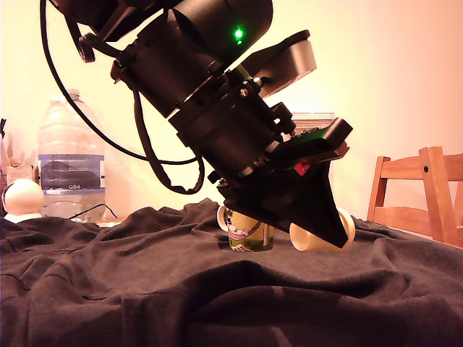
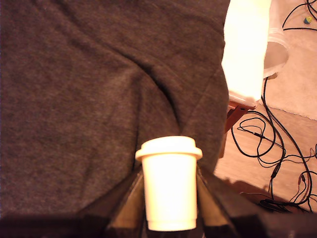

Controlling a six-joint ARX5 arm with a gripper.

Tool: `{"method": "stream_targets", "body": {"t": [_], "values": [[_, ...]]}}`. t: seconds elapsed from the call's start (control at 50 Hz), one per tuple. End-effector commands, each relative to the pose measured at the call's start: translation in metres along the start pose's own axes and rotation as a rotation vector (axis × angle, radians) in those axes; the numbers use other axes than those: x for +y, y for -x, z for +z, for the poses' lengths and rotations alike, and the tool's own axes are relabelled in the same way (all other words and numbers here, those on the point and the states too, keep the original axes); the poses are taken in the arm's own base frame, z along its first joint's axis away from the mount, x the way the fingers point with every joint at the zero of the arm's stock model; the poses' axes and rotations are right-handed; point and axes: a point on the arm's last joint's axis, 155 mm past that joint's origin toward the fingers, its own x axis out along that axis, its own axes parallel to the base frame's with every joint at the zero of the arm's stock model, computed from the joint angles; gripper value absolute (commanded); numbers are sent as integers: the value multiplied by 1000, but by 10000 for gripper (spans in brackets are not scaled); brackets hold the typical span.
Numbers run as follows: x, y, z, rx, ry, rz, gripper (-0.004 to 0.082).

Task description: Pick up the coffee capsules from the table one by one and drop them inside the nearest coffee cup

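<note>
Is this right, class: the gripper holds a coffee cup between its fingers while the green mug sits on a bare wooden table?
Not quite. The gripper does hold a coffee cup, but the mug sits on a table draped in rumpled dark cloth, as the exterior view shows.

My gripper (image 1: 318, 231) hides part of the coffee cup (image 1: 249, 237) and part of the green mug; the wooden chair (image 1: 423, 191) runs off-frame. Bottle label (image 1: 71, 176) possibly unreadable.
</note>
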Motion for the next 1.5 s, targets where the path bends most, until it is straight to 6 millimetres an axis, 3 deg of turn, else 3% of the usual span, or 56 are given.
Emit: {"method": "stream_targets", "body": {"t": [0.0, 0.46, 0.86, 1.22, 1.48], "values": [[1, 5, 5, -19, 0, 4, 214], [-1, 11, 19, -67, -9, 0, 214], [3, 36, 43, -144, -12, 15, 214], [40, 77, 69, -249, 24, 98, 214], [76, 113, 73, -306, 63, 195, 214]]}}
